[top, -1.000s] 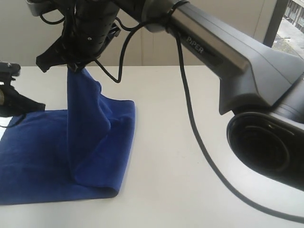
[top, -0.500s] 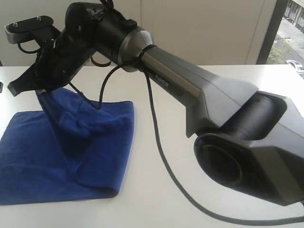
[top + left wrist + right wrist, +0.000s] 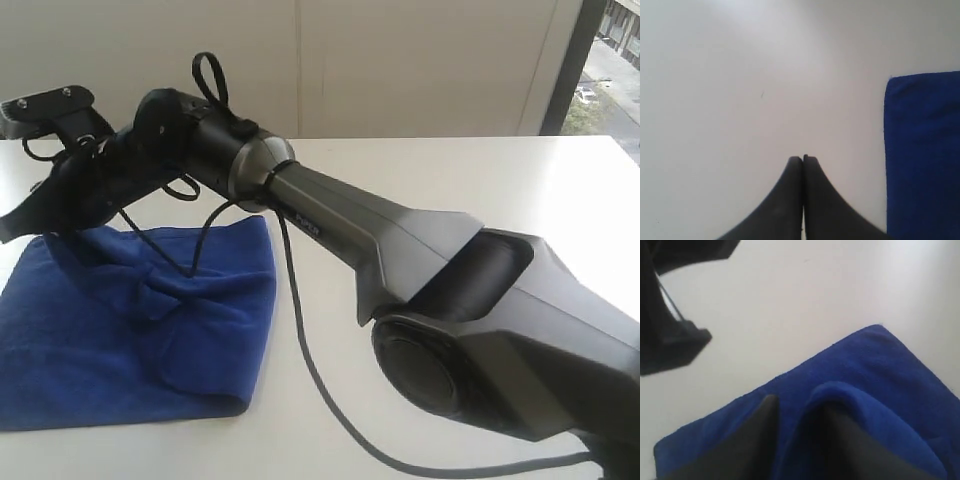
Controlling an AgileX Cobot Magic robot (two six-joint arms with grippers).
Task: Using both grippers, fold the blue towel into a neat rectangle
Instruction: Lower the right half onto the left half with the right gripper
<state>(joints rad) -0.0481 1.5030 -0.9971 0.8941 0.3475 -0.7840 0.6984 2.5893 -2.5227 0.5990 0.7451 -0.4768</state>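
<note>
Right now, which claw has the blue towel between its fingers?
The right claw: a fold of the blue towel sits between its two fingers. The left claw is shut over the white table, with the towel beside it.

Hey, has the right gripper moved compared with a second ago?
Yes. Against the table and its far edge, the right gripper has swung left and dropped low over the blue towel.

right arm [image 3: 420,250] dark grey, angular casing; black cable [image 3: 298,330]; left gripper [image 3: 802,159] black, tapered
</note>
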